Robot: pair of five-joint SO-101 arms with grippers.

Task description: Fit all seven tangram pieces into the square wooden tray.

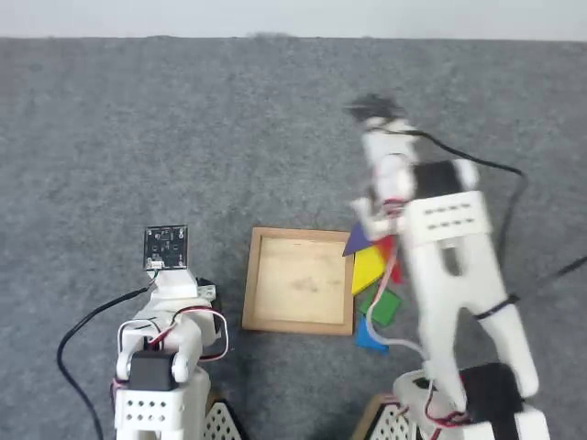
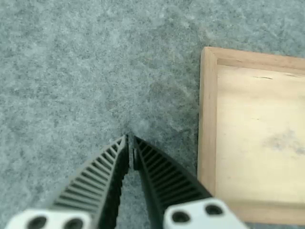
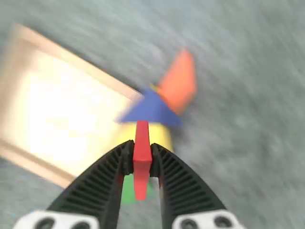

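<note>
The square wooden tray lies mid-table with nothing in it. Just right of it is a cluster of pieces: a dark blue triangle, a yellow piece, a green piece and a light blue piece. My right gripper is shut on a thin red piece held on edge above this cluster. Beyond it lie the dark blue triangle, an orange piece and the tray. My left gripper is shut and holds nothing, over carpet beside the tray's rim.
Grey carpet covers the table all round. The right arm stands over the pieces' right side, with its cable trailing off to the right. The left arm's base sits at the front left.
</note>
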